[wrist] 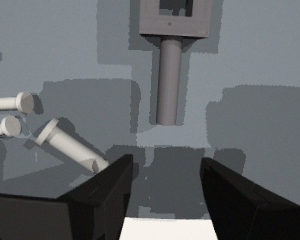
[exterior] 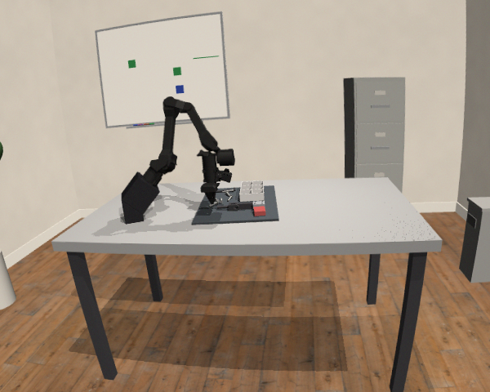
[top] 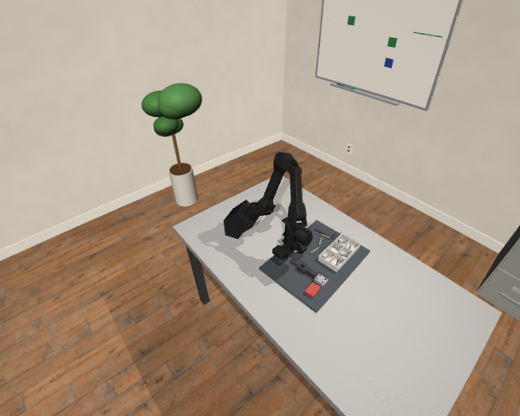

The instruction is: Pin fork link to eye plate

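The grey fork link (wrist: 169, 80) (top: 303, 268) (exterior: 229, 207) lies flat on the dark mat (top: 341, 278) (exterior: 237, 217). In the wrist view its round stem points toward me and its fork head sits at the top edge. My gripper (wrist: 167, 163) (top: 280, 251) (exterior: 211, 202) is partly open and empty, low over the mat just short of the stem's end. A headed pin (wrist: 70, 146) lies slanted beside my left finger, and two more pins (wrist: 12, 103) (wrist: 5, 126) lie at the left edge. The light eye plate (top: 321, 280) sits beyond the link, next to a red block (top: 313, 290) (exterior: 259, 211).
A white parts box (top: 340, 251) (exterior: 251, 191) with several compartments stands on the mat's far side. Loose pins (top: 316, 245) (exterior: 226, 193) lie between it and the arm. The arm's dark base (top: 237, 220) (exterior: 137, 198) stands on the table to the left of the mat.
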### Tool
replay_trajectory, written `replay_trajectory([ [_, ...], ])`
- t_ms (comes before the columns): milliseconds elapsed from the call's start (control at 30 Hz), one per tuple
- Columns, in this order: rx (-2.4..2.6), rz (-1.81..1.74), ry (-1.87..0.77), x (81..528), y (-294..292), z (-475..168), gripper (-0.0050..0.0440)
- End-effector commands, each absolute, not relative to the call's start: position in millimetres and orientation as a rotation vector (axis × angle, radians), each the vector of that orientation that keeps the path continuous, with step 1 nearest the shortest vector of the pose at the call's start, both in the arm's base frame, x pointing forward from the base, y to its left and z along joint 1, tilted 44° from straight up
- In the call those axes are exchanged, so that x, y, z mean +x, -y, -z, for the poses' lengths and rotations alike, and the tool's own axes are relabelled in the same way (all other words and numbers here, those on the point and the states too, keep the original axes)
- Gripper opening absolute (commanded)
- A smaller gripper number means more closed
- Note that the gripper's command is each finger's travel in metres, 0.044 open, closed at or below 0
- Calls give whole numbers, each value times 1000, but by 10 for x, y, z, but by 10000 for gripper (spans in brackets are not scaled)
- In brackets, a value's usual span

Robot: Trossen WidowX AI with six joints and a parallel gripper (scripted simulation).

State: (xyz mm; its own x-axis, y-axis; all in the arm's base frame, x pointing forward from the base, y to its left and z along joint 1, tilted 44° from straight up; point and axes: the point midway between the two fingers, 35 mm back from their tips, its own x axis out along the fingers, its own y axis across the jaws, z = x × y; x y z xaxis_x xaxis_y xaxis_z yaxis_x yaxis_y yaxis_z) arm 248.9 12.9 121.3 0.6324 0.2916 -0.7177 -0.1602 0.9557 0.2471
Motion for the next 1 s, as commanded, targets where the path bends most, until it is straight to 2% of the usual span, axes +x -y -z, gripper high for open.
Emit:
replay_trajectory([
  [0, 166, -260, -849, 2489, -130, -1210, 180],
  [233, 35, -376, -799, 2479, -315, -1371, 180],
  [533, -668, -613, -662, 2332, -703, -1330, 180],
  [967, -674, -615, -660, 2403, -735, -1257, 180],
])
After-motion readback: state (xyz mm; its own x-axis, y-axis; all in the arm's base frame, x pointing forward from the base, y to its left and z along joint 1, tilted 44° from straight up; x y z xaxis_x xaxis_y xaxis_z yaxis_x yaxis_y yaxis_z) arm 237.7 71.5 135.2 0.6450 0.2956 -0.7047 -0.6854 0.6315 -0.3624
